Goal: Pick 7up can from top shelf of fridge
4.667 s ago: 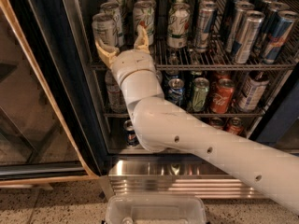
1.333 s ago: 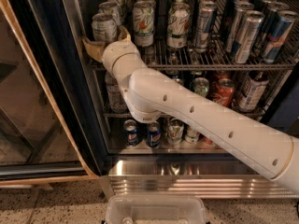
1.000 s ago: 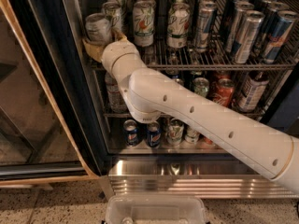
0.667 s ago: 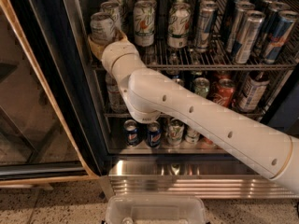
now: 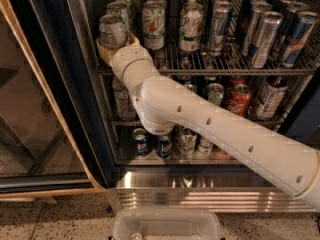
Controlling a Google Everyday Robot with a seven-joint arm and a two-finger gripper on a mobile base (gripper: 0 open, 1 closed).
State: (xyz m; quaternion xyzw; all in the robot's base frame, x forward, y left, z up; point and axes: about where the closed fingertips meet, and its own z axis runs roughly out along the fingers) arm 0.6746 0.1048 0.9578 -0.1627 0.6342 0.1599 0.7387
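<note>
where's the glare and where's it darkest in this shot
Camera view: strongest glare on the ribbed steel base panel under the fridge; soft highlights along the arm; darkest on the lower racks behind that arm; the gripper, at the left end of the top shelf with its fingers closed round the silver can, is evenly lit.

Gripper [image 5: 116, 43] clasping silver can [image 5: 112, 30], hemmed btwn fridge frame [image 5: 60, 69] & neighbour cans [image 5: 153, 18].

1 cam, close, facing fridge [image 5: 210, 196]; hand [image 5: 115, 45] clasps silver can [image 5: 112, 28] upper-left.
</note>
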